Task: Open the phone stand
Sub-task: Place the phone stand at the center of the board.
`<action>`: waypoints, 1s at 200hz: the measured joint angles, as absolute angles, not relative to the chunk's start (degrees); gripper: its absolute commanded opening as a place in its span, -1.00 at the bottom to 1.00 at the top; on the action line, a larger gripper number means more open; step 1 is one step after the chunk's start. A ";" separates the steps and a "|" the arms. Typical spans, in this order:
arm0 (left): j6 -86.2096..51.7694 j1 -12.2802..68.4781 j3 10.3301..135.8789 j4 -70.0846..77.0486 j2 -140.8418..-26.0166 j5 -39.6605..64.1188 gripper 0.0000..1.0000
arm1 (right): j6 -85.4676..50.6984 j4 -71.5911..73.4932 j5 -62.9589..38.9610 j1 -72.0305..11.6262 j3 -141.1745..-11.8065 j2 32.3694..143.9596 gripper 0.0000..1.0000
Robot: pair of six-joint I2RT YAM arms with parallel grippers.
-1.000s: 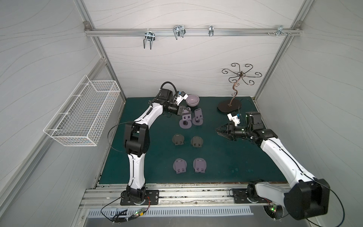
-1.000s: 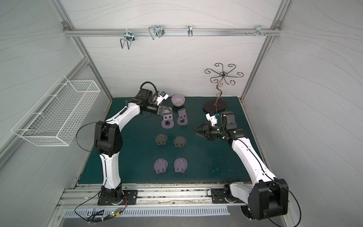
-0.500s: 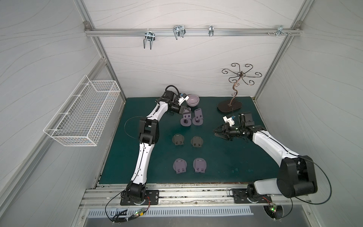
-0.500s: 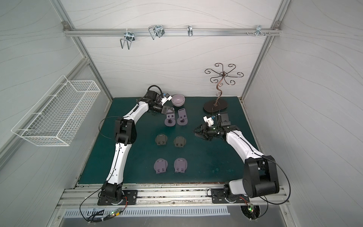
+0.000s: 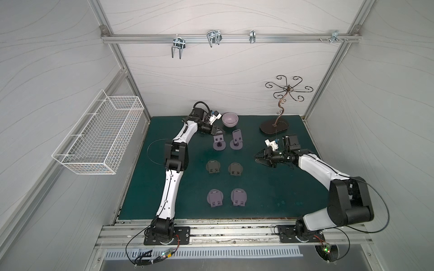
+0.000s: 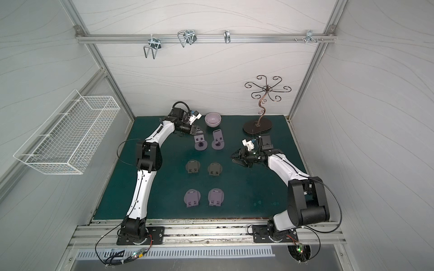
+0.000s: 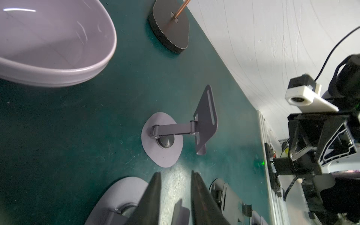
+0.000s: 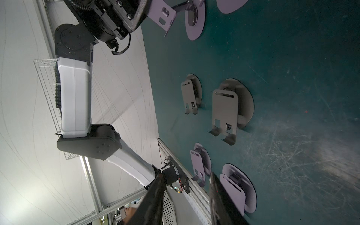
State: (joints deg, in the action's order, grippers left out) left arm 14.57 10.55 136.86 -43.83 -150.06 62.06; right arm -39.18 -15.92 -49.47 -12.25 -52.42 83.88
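Six phone stands lie in pairs on the green mat (image 5: 270,192). The two lilac ones at the back, the left (image 5: 219,143) (image 6: 200,143) and the right (image 5: 236,140) (image 7: 175,132), are unfolded with their plates raised. My left gripper (image 5: 217,131) (image 7: 175,174) is open at the left one's plate (image 7: 180,212). The plate's top edge sits between the fingers with a gap on each side. My right gripper (image 5: 258,158) (image 8: 186,175) hovers open and empty over the mat to the right of the stands.
Two dark grey stands (image 5: 213,166) (image 5: 235,169) and two lilac ones (image 5: 215,197) (image 5: 239,197) lie folded flat. A lilac bowl (image 5: 230,119) sits just behind my left gripper. A metal jewellery tree (image 5: 272,127) stands at the back right. A wire basket (image 5: 101,138) hangs on the left wall.
My left gripper has opened and let go of the back left stand's plate, which stays raised. My right gripper has drifted slightly left, still open.
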 measured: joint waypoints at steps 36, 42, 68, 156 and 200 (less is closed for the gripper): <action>10.87 10.13 132.84 -39.44 -148.83 59.77 -0.09 | -39.42 -15.33 -49.56 -12.29 -52.42 83.85 -0.21; 9.93 10.11 130.54 -37.80 -147.96 59.02 -0.07 | -39.55 -15.25 -49.58 -12.29 -52.42 83.85 -0.21; 4.56 9.61 119.94 -29.80 -142.32 55.61 0.07 | -39.68 -15.16 -49.67 -12.29 -52.42 82.98 -0.20; -4.16 7.25 111.44 -22.70 -126.72 36.64 0.43 | -40.56 -16.47 -50.09 -12.29 -51.20 70.19 -0.18; -11.51 10.72 85.17 -20.84 -108.88 31.94 0.34 | -40.25 -20.21 -49.52 -12.12 -51.31 62.94 -0.19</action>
